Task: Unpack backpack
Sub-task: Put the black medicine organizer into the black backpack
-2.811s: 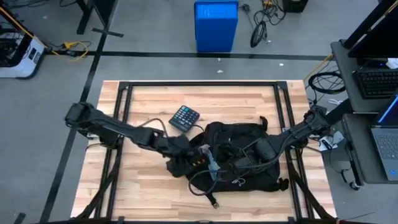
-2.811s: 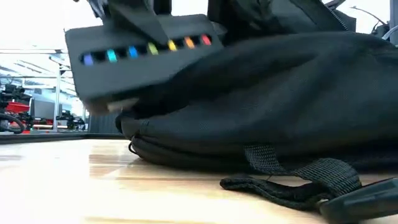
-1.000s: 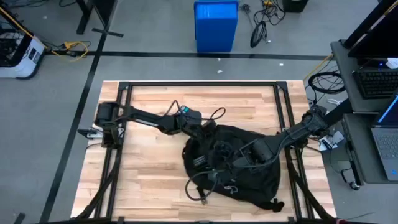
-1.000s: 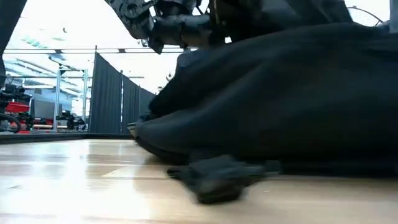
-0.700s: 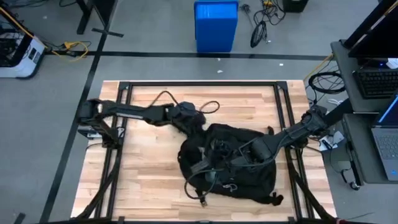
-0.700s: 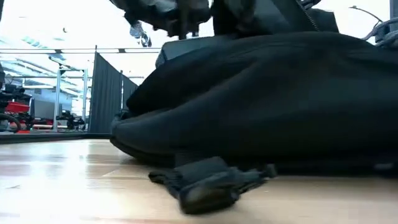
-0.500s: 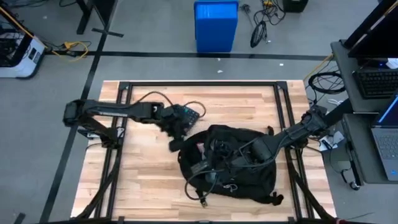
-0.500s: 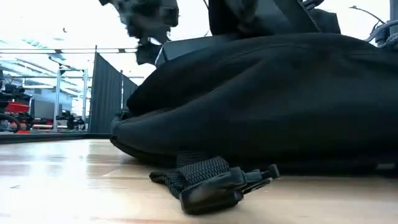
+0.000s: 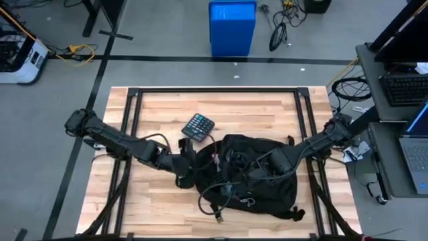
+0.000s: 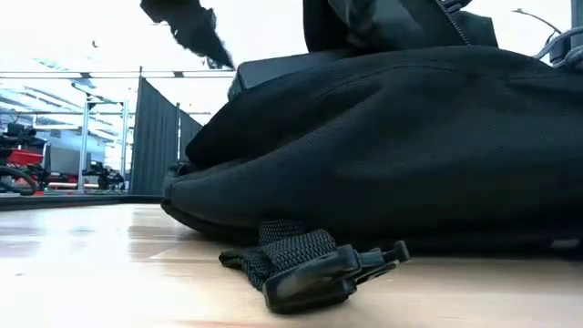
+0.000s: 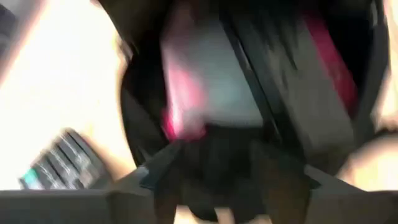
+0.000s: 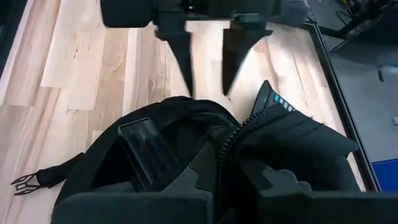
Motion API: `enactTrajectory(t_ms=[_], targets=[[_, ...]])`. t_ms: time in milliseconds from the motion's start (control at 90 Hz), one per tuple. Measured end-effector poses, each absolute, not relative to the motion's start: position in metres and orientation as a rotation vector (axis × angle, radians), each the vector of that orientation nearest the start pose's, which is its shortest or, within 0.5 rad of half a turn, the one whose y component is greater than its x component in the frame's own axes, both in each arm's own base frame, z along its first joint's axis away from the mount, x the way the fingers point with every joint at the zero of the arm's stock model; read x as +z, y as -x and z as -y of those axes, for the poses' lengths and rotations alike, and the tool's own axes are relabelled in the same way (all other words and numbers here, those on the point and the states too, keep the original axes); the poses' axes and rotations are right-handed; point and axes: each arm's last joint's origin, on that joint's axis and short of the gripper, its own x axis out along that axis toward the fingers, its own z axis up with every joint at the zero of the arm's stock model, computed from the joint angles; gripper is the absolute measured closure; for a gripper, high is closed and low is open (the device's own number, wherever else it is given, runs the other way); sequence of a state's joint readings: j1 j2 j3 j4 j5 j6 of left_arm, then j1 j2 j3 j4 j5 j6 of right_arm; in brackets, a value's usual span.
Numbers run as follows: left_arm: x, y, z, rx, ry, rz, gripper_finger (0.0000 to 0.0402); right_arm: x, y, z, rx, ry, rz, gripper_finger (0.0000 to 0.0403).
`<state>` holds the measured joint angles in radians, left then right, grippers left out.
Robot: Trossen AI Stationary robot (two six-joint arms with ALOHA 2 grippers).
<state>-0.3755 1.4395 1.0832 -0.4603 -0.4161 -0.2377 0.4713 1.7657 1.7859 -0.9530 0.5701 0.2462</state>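
Left gripper (image 9: 189, 163) at the backpack's (image 9: 264, 181) open mouth, fingers parted and empty (image 12: 205, 62); bag interior directly ahead, long axis running away toward the right arm. Right gripper (image 9: 249, 175) pinching the opening's fabric rim, holding it up. Calculator (image 9: 198, 126) just behind the left gripper, on the table (image 9: 154, 207).

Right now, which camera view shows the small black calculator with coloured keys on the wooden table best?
The high view: the small black calculator with coloured keys lies whole on the table beside the large black fabric backpack. The left wrist view shows only a blurred part, the right wrist view one corner, the low view none.
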Motion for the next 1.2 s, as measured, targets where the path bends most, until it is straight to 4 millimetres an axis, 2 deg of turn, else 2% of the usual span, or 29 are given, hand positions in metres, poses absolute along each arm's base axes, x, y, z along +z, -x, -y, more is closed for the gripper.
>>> enactTrajectory(t_ms=[89, 167, 456, 611, 689, 800, 878, 1000, 1200], targets=[[0.276, -0.295, 0.105, 0.064, -0.094, -0.608, 0.0276, 0.353, -0.337, -0.154, -0.189, 0.232, -0.786, 0.0399], [0.275, -0.303, 0.106, 0.025, -0.125, -0.573, 0.0303, 0.354, -0.337, -0.154, -0.189, 0.230, -0.785, 0.0399], [0.225, -0.343, 0.116, -0.061, -0.137, -0.586, 0.0373, 0.354, -0.336, -0.154, -0.191, 0.229, -0.785, 0.0399], [0.210, -0.355, 0.113, -0.047, -0.126, -0.587, 0.0389, 0.353, -0.336, -0.154, -0.188, 0.236, -0.794, 0.0399], [0.210, -0.355, 0.112, -0.039, -0.120, -0.589, 0.0391, 0.353, -0.336, -0.154, -0.189, 0.238, -0.797, 0.0399], [0.220, -0.352, 0.112, -0.051, -0.126, -0.558, 0.0391, 0.353, -0.336, -0.154, -0.190, 0.239, -0.798, 0.0399], [0.237, -0.350, 0.111, -0.043, -0.127, -0.527, 0.0392, 0.353, -0.336, -0.154, -0.189, 0.237, -0.795, 0.0399], [0.262, -0.336, 0.109, -0.013, -0.126, -0.511, 0.0392, 0.353, -0.336, -0.153, -0.191, 0.236, -0.791, 0.0399], [0.256, -0.308, 0.118, -0.002, -0.105, -0.718, 0.0392, 0.353, -0.336, -0.153, -0.191, 0.241, -0.792, 0.0399]])
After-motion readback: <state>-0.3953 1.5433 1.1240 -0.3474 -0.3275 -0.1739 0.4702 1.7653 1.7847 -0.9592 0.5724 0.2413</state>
